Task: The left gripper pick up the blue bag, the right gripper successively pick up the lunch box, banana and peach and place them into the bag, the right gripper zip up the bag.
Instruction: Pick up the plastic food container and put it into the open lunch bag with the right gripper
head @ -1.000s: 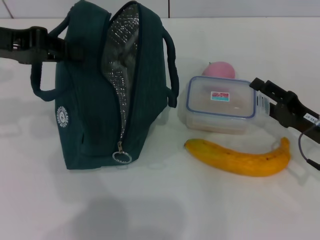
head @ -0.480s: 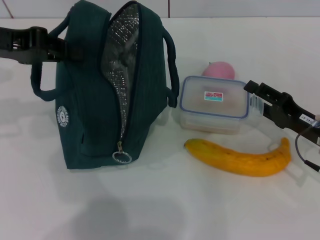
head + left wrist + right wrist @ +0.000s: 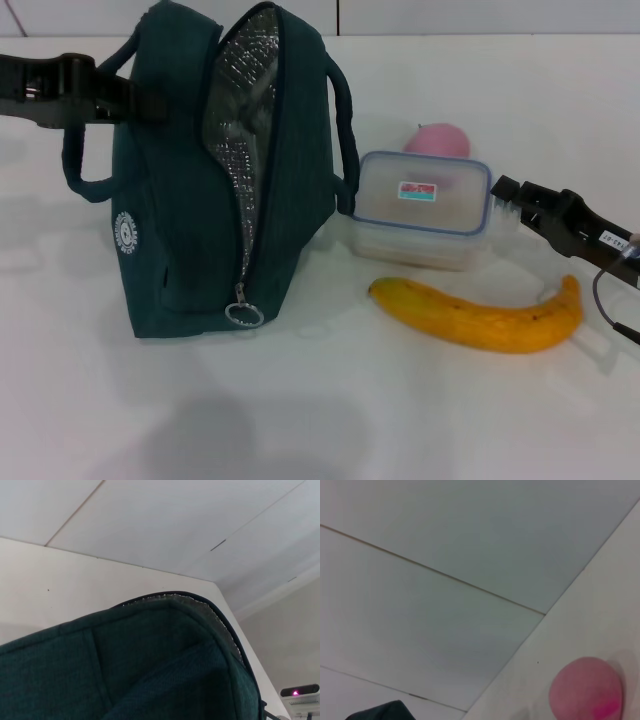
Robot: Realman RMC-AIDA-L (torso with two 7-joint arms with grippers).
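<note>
— Where's the blue bag [image 3: 190,190] right now?

— Upright on the white table [image 3: 330,400], on the robot's left side. Its zip is undone down the front, so the silver foil lining [image 3: 240,110] shows, and the ring zipper pull [image 3: 243,313] hangs low near the base. The left gripper [image 3: 125,98] is up at the bag's top corner beside the handle [image 3: 85,160], closed on the fabric there. The left wrist view shows teal cloth and the foil edge.

— And the right gripper [image 3: 505,200]?

— It is closing on the lunch box [image 3: 422,208] at its end, the side away from the bag. The box looks tilted, its other end almost touching the bag's other handle [image 3: 345,140]. I can't see the fingers well, but they appear not yet clamped on the box's edge.

— The fruit?

— The banana [image 3: 480,315] lies flat in front of the lunch box, its curve opening away from us. The peach [image 3: 437,140] sits just behind the box, partly hidden; it also shows in the right wrist view [image 3: 585,690].
</note>
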